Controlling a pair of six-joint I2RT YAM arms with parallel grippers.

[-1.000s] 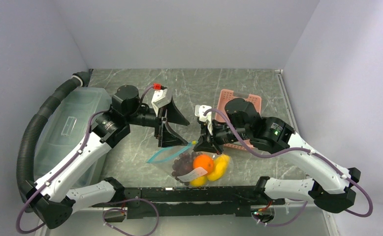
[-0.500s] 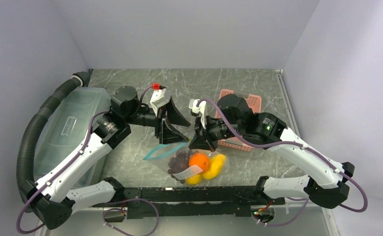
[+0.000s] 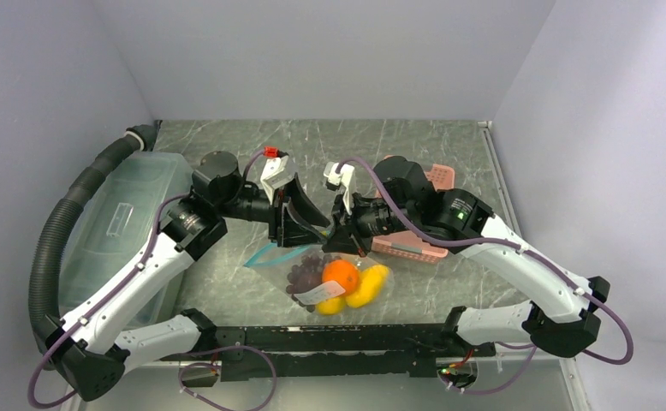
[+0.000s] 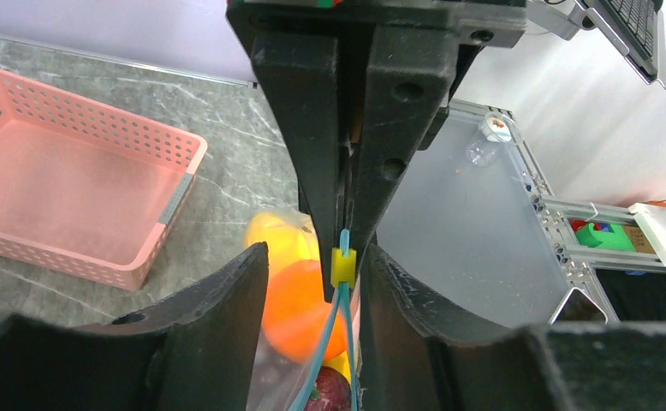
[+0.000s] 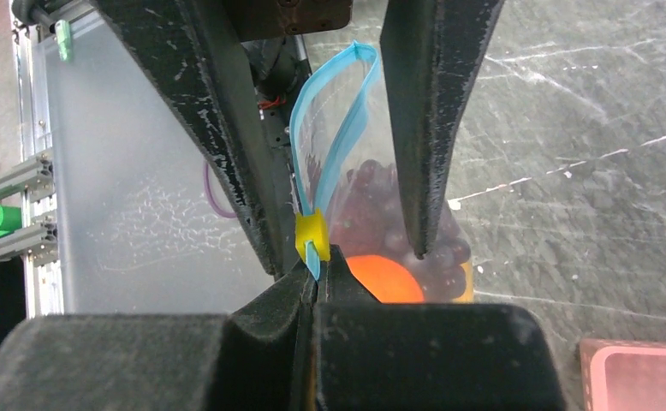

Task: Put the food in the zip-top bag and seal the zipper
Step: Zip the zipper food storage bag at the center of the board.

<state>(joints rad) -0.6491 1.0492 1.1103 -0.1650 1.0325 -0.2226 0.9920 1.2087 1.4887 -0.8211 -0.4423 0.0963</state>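
Observation:
The clear zip-top bag (image 3: 330, 278) lies near the front edge with the food inside: an orange ball (image 3: 341, 274), yellow pieces (image 3: 369, 284) and dark grapes (image 3: 306, 272). Its teal zipper (image 5: 334, 128) stands up as a narrow loop, the two strips still apart. My right gripper (image 5: 314, 261) is shut on the zipper's end, just behind a yellow slider (image 5: 312, 229). My left gripper (image 4: 315, 257) is open, and its fingers (image 5: 227, 128) stand on either side of the strip and slider (image 4: 342, 267) without pinching them.
An empty pink perforated basket (image 3: 415, 247) sits behind the right arm, right of the bag. A large translucent lidded bin (image 3: 115, 231) and a black ribbed hose (image 3: 60, 231) fill the left side. A black rail (image 3: 330, 338) runs along the front edge.
The right gripper has pulled the zipper end and the bag to the left, in between the left fingers. The left jaws have narrowed around the strip.

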